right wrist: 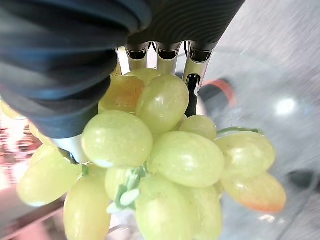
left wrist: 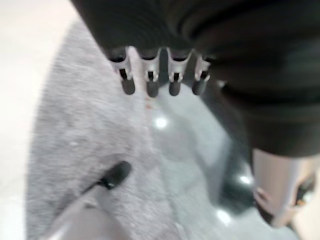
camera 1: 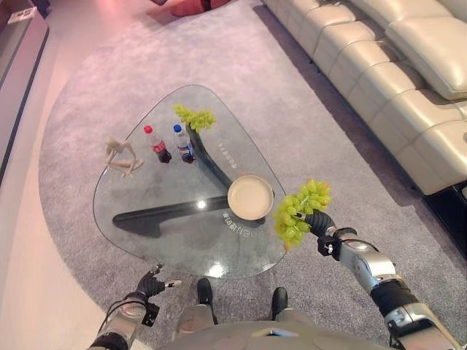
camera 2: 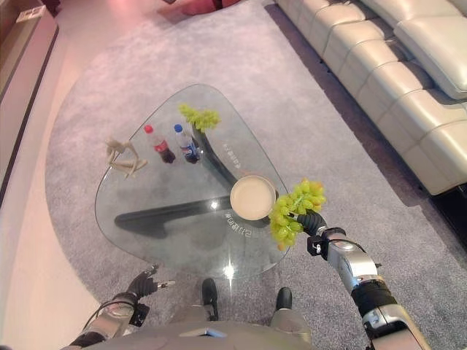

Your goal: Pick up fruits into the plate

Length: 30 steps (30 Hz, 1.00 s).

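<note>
My right hand (camera 1: 319, 223) was mostly buried behind the grape bunch (camera 1: 299, 208), so from above I could barely see my fingers (right wrist: 191, 82); up close they were curled round the green grapes, a couple blushed orange. I had the bunch up in the air just off the right edge of the glass desk (camera 1: 153, 193), beside the cream plate (camera 1: 249, 197). A second grape bunch (camera 1: 194, 116) sat at the far end, near two bottles (camera 1: 169, 144). My left hand (camera 1: 152, 283) hung low by the near edge, fingers loose and spread.
</note>
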Tool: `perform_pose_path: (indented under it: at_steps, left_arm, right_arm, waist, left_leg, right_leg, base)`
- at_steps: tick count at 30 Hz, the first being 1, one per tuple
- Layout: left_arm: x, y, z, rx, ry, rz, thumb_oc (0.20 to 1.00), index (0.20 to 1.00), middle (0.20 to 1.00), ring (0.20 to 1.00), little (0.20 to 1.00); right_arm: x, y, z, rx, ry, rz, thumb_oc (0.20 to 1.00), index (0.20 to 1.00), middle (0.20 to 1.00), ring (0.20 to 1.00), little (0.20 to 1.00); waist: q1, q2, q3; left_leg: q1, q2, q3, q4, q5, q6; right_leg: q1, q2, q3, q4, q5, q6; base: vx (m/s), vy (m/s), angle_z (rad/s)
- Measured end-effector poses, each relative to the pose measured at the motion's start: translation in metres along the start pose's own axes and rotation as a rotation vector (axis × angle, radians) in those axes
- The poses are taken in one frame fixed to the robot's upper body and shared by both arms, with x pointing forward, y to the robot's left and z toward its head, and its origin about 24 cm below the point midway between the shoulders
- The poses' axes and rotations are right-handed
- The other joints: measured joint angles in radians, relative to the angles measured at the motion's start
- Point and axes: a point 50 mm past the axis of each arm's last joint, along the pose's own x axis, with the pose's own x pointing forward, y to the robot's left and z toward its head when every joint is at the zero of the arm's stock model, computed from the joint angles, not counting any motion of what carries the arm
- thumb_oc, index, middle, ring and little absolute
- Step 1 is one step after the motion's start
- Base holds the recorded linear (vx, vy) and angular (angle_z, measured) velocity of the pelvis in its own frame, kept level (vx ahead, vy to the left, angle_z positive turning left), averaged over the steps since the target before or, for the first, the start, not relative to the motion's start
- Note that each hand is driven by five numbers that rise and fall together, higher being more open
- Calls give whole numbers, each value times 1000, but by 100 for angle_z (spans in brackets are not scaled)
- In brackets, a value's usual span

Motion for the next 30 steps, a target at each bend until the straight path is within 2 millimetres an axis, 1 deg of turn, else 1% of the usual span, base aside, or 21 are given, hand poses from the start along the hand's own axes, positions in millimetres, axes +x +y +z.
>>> perform_pose_path:
  at_steps: [2, 3, 5, 7, 9, 11, 12, 13, 14, 15, 16, 19, 20, 22, 23, 25, 28, 29, 30]
  left_arm:
    - [1, 1, -3, 3, 29, 8, 1000, 1000, 1000, 1000, 1000]
    - [2, 2, -1, 5, 29, 11, 1000, 1000, 1000, 1000, 1000]
    - [3, 4, 4, 6, 19, 23, 1000, 1000, 1000, 1000, 1000]
    - [4, 7, 7, 6, 7, 38, 1000, 1000, 1000, 1000, 1000]
    - [5, 8, 12, 7, -6, 52, 1000, 1000, 1000, 1000, 1000]
    - [8, 13, 29, 13, -49, 74, 1000, 1000, 1000, 1000, 1000]
    - [10, 15, 39, 18, -73, 86, 1000, 1000, 1000, 1000, 1000]
    - [11, 16, 47, 17, -94, 100, 1000, 1000, 1000, 1000, 1000]
    - [13, 19, 55, 15, -114, 118, 1000, 1000, 1000, 1000, 1000]
    - [13, 21, 59, 14, -125, 128, 1000, 1000, 1000, 1000, 1000]
    - [14, 24, 68, 11, -147, 149, 1000, 1000, 1000, 1000, 1000]
    - [13, 29, 83, 8, -197, 185, 1000, 1000, 1000, 1000, 1000]
    - [13, 33, 89, 11, -224, 206, 1000, 1000, 1000, 1000, 1000]
    - [13, 38, 93, 7, -237, 225, 1000, 1000, 1000, 1000, 1000]
    - [13, 38, 95, 4, -244, 228, 1000, 1000, 1000, 1000, 1000]
    - [12, 37, 95, 20, -246, 227, 1000, 1000, 1000, 1000, 1000]
    - [12, 36, 96, 23, -251, 226, 1000, 1000, 1000, 1000, 1000]
    - [12, 37, 98, 7, -257, 232, 1000, 1000, 1000, 1000, 1000]
    - [11, 37, 98, 5, -260, 232, 1000, 1000, 1000, 1000, 1000]
  right_arm:
    - [5, -11, 10, -24, 8, -59, 200, 200, 200, 200, 200]
    - [7, -20, 19, -45, 10, -101, 200, 200, 200, 200, 200]
    - [9, -38, 34, -89, 16, -173, 200, 200, 200, 200, 200]
    - [9, -48, 45, -141, 18, -223, 200, 200, 200, 200, 200]
    - [9, -56, 59, -188, 5, -259, 200, 200, 200, 200, 200]
    - [6, -67, 81, -252, -13, -314, 200, 200, 200, 200, 200]
    - [5, -72, 95, -286, -30, -339, 200, 200, 200, 200, 200]
    - [3, -75, 107, -315, -51, -360, 200, 200, 200, 200, 200]
    - [2, -74, 120, -349, -80, -378, 200, 200, 200, 200, 200]
    - [2, -73, 127, -364, -98, -383, 200, 200, 200, 200, 200]
    - [1, -71, 139, -397, -138, -394, 200, 200, 200, 200, 200]
    - [-1, -69, 155, -432, -186, -422, 200, 200, 200, 200, 200]
    - [-2, -67, 163, -455, -206, -446, 200, 200, 200, 200, 200]
    - [-4, -64, 178, -501, -248, -481, 200, 200, 200, 200, 200]
    - [-7, -64, 187, -516, -279, -507, 200, 200, 200, 200, 200]
    - [-11, -63, 199, -537, -327, -545, 200, 200, 200, 200, 200]
    - [-14, -63, 207, -558, -362, -588, 200, 200, 200, 200, 200]
    - [-17, -61, 214, -570, -390, -603, 200, 200, 200, 200, 200]
    - [-17, -60, 216, -578, -394, -606, 200, 200, 200, 200, 200]
  waist:
    - [9, -2, 14]
    - [24, -3, 28]
    - [38, -1, 64]
    - [68, 3, 96]
    - [84, 16, 120]
    - [92, 34, 168]
    - [101, 44, 200]
    - [109, 52, 227]
    - [111, 57, 253]
    - [115, 57, 270]
    - [119, 61, 302]
    - [128, 59, 322]
    - [147, 53, 326]
    - [154, 50, 328]
    - [168, 50, 328]
    - [177, 50, 329]
    - [186, 48, 329]
    - [189, 48, 330]
    - [189, 47, 330]
  left_leg:
    - [-25, 1, -12, 0, 5, -1]
    - [-37, 0, -18, 0, 13, 1]
    - [-54, -1, -34, 1, 20, 2]
    - [-59, -2, -35, 1, 20, 2]
    - [-91, -5, -50, 6, 24, 2]
    - [-144, -11, -73, 38, 25, 3]
    - [-161, -12, -78, 53, 25, 3]
    - [-175, -12, -81, 63, 25, 3]
    - [-192, -15, -90, 82, 25, 3]
    - [-195, -16, -90, 88, 25, 3]
    - [-196, -17, -95, 89, 25, 3]
    - [-237, -20, -122, 104, 25, 4]
    - [-257, -20, -128, 105, 30, 6]
    - [-288, -22, -140, 106, 39, 9]
    - [-304, -23, -140, 106, 41, 11]
    - [-328, -31, -142, 108, 50, 16]
    - [-352, -41, -146, 114, 53, 21]
    - [-368, -46, -150, 117, 56, 25]
    - [-372, -49, -152, 117, 57, 26]
  right_leg:
    - [-16, 3, -11, 0, 0, -1]
    - [-28, 4, -13, 4, 4, -4]
    - [-33, 4, -33, 5, 5, -6]
    - [-38, 4, -36, 5, 5, -6]
    - [-64, 3, -48, 14, 5, -6]
    - [-99, 0, -64, 36, 4, -7]
    - [-111, 0, -64, 46, 4, -7]
    - [-121, -2, -65, 55, 4, -7]
    - [-136, -3, -72, 72, 3, -7]
    - [-140, -5, -73, 81, 1, -8]
    - [-143, -7, -75, 91, 0, -8]
    - [-180, -11, -87, 126, -14, -10]
    - [-214, -14, -88, 161, -27, -10]
    - [-253, -21, -94, 195, -41, -12]
    - [-277, -24, -92, 215, -46, -12]
    - [-310, -36, -94, 245, -55, -8]
    - [-336, -49, -97, 268, -62, -4]
    - [-353, -56, -101, 278, -63, -2]
    - [-358, -59, -104, 283, -64, -1]
  base:
    - [-44, -44, 19]
    - [-63, -20, 10]
    - [-78, 12, 22]
    - [-113, 30, 11]
    - [-150, 31, 16]
    - [-131, 37, 22]
    - [-95, 23, 11]
    - [-66, 15, 10]
    - [-22, 12, 6]
    - [-29, -28, 8]
    - [-31, -46, 4]
    - [-20, -57, 19]
    - [-12, -36, 14]
    - [-16, 11, 14]
    - [-2, 24, 8]
    - [8, 29, 7]
    - [18, 27, 10]
    - [31, 20, 9]
    - [39, 9, 12]
